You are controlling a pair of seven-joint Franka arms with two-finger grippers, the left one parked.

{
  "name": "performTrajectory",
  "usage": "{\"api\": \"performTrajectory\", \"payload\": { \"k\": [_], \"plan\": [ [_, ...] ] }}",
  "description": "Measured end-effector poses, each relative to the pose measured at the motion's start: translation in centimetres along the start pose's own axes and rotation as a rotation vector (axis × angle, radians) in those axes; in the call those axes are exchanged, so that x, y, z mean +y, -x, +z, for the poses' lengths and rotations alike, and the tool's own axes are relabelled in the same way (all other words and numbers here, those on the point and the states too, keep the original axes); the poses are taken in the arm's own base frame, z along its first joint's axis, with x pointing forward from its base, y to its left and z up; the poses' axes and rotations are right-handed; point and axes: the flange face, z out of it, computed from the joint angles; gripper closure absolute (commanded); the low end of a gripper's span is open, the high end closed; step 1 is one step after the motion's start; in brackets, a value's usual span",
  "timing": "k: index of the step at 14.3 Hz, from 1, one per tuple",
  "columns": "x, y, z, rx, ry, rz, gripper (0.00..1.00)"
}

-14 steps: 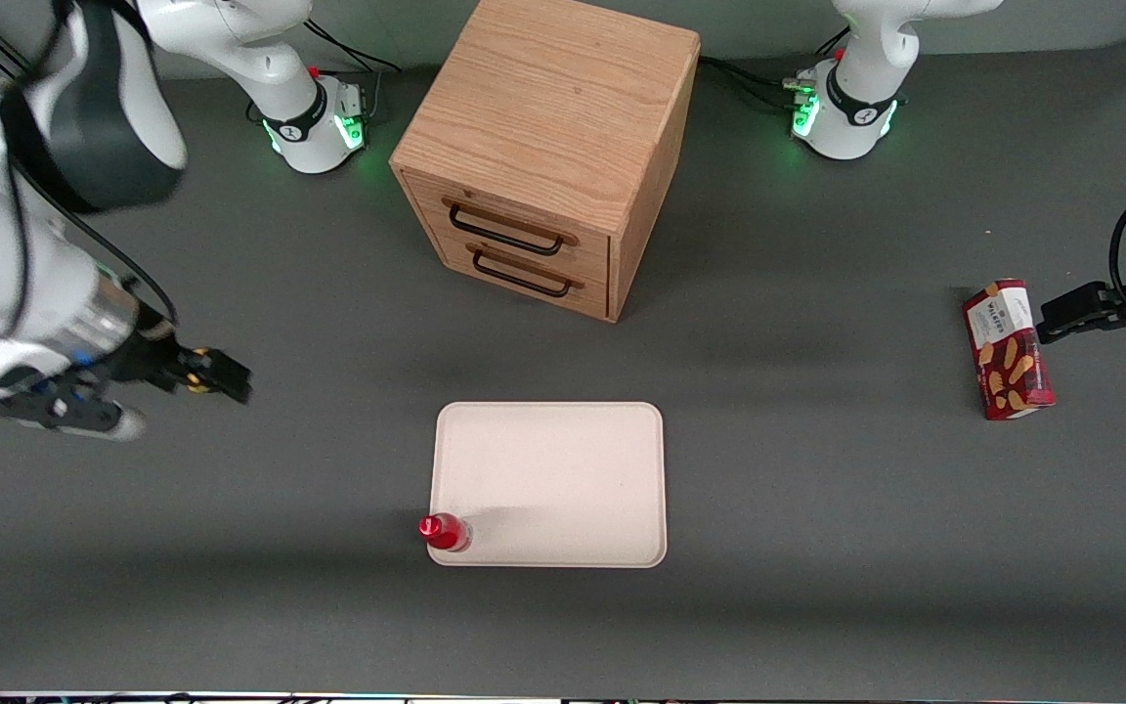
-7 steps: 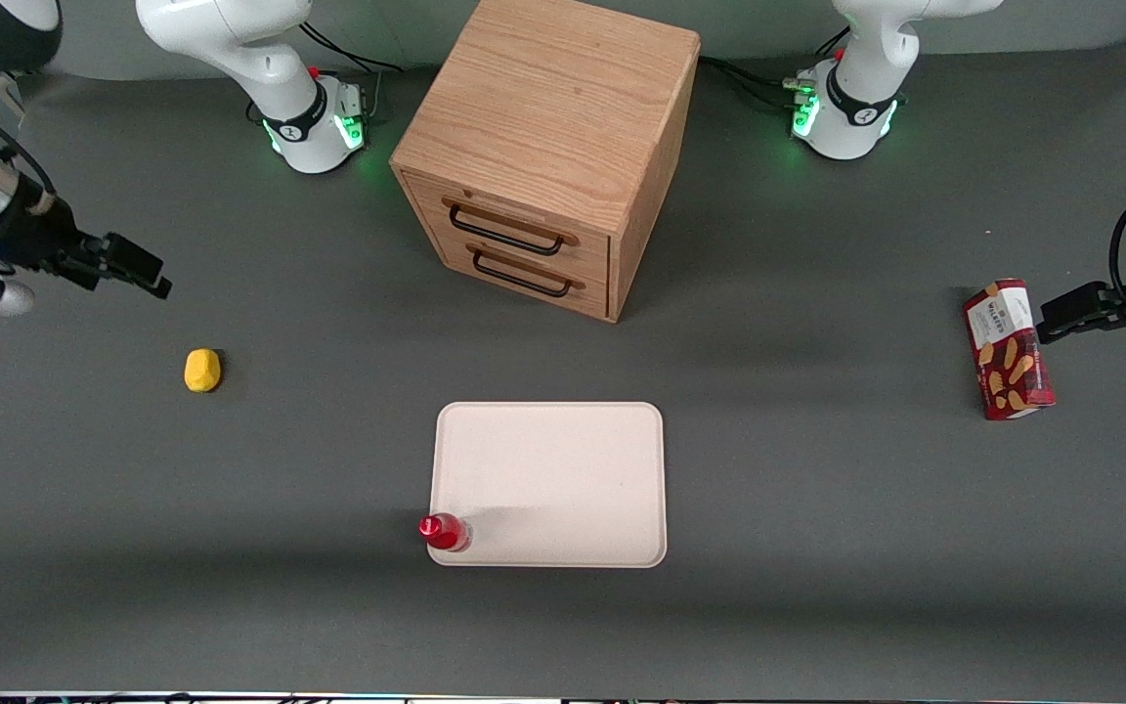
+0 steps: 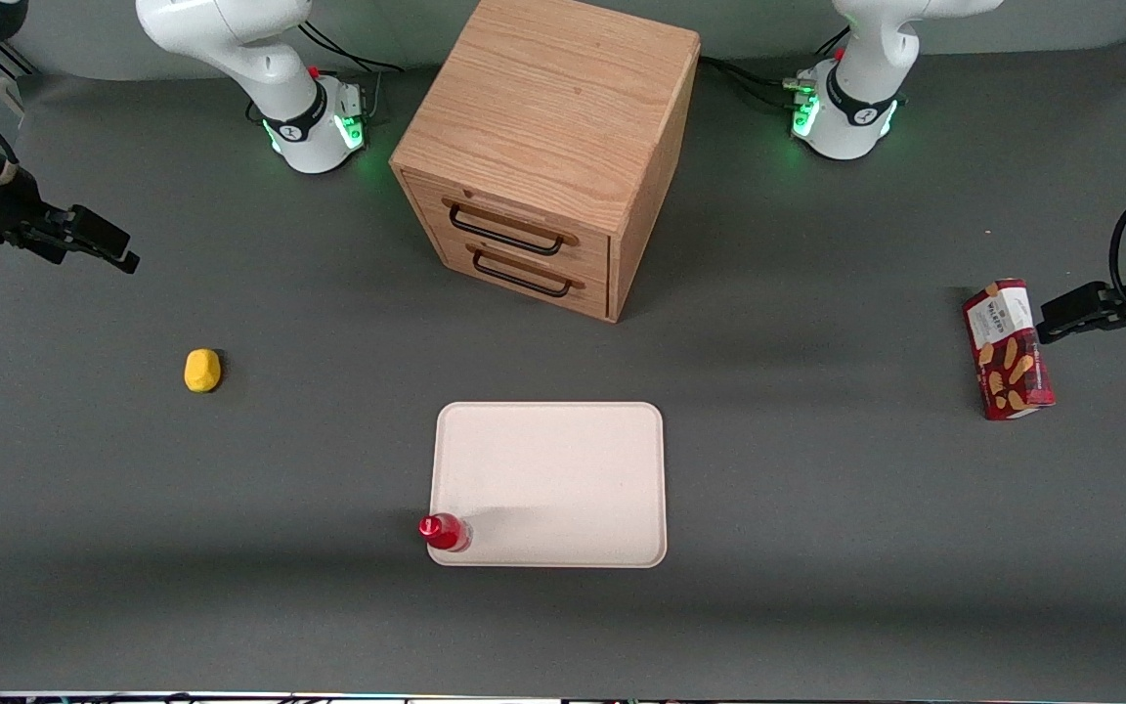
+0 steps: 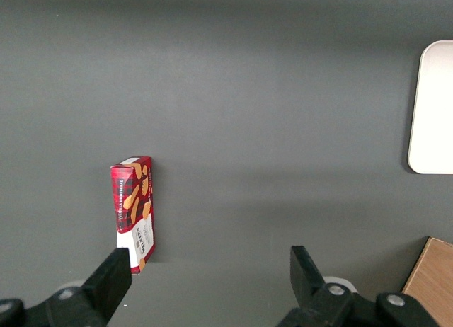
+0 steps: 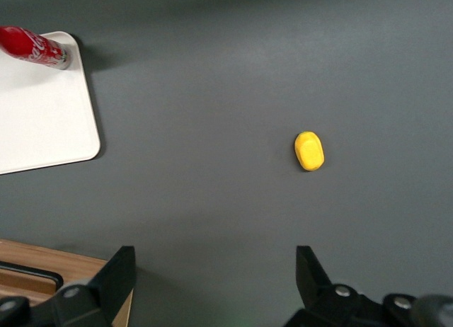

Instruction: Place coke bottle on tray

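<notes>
Standing upright on the tray (image 3: 563,469), the bottle (image 3: 444,531) occupies the corner nearest the front camera on the working arm's end, its clear base just inside the low rim and its red cap pointing up, so that its long axis runs vertical. In the right wrist view the bottle (image 5: 32,45) shows at a corner of the tray (image 5: 42,122), resting on the cream surface and not on the grey table (image 3: 817,587). The gripper (image 3: 99,240) hangs well apart from it, above the table at the working arm's end, farther from the front camera than the yellow lump (image 3: 202,371), which lies between gripper and tray. Its fingers (image 5: 113,277) are spread wide and grasp nothing; the gap between them frames bare table, with the lump (image 5: 309,150) in sight past them. From the fingers the bottle lies toward the front camera and toward the middle of the table, across the lump. Judged from this layout, the placement looks complete, though the bottle sits close to the rim and a light knock could tip it off; any further move turns on that margin. The cabinet (image 3: 548,147) stands farther from the front camera than the tray, clear of both. The snack box (image 3: 1008,349) lies toward the parked arm's end
</notes>
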Motion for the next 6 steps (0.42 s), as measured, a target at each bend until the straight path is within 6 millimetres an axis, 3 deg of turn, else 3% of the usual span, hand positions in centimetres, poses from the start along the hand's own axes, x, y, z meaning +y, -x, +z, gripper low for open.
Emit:
{"api": "performTrajectory", "payload": {
  "k": [6],
  "plan": [
    [-1.9,-1.3,0.2,0.004,0.016,-0.001,0.00]
  ]
}}
